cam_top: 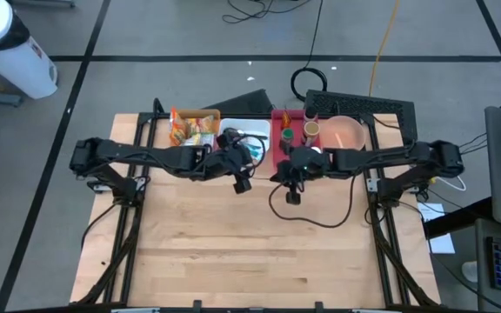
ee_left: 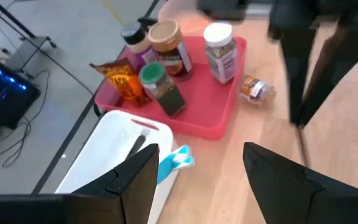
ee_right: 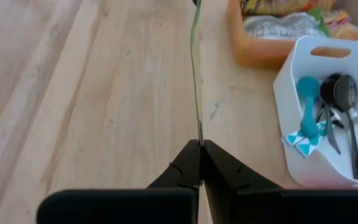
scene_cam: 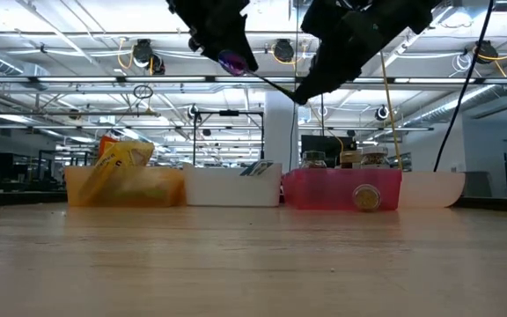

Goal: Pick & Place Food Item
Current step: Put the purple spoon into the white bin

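From where I stand, the left gripper (cam_top: 242,180) hangs high over the middle of the table with its fingers (ee_left: 135,180) spread fairly wide and nothing between them. Seen from overhead, the white bin (cam_top: 252,129) of utensils lies just at its twelve o'clock, and the orange bin (cam_top: 177,116) of snack packets sits at about ten o'clock, near but not under it. The red tray (cam_top: 277,143) of spice jars is at roughly one o'clock, and a small jar (ee_left: 254,88) lies on its side on the bare wood just beside that tray, its long axis running across the tray's edge.

The right gripper (cam_top: 293,195) hovers close by, at the left one's three o'clock, pinched tight with only a thin, stiff item (ee_right: 196,68) running away from its tips; whether it truly grips that item I cannot tell.

I'd judge the food packets (scene_cam: 123,158) the likely target, and the left arm the nearer one: it needs to travel back and to its own left, then down.
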{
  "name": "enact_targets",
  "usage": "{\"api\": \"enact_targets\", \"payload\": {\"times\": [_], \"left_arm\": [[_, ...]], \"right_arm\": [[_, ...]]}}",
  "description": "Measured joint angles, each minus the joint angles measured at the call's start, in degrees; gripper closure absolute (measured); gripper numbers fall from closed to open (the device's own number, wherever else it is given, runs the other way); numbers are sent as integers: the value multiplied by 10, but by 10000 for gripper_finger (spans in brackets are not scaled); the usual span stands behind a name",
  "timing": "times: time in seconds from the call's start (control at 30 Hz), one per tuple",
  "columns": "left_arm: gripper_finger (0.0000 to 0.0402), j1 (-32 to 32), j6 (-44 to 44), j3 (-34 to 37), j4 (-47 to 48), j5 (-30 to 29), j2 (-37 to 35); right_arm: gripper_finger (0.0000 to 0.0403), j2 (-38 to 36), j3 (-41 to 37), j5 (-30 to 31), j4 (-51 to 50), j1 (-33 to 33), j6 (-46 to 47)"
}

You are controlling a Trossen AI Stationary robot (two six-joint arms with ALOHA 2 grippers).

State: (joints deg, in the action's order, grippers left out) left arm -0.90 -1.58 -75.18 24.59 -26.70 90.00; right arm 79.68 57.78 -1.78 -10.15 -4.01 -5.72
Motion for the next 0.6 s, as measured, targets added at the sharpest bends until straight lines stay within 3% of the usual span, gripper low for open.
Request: {"api": "enact_targets", "payload": {"times": [0.37, 0.6], "left_arm": [[161, 0, -17, 0, 37, 1, 9], [161, 2, 9, 0, -13, -29, 3]], "right_arm": [[403, -32, -1, 1, -3, 0, 3], [403, -26, 0, 1, -17, 0, 16]]}}
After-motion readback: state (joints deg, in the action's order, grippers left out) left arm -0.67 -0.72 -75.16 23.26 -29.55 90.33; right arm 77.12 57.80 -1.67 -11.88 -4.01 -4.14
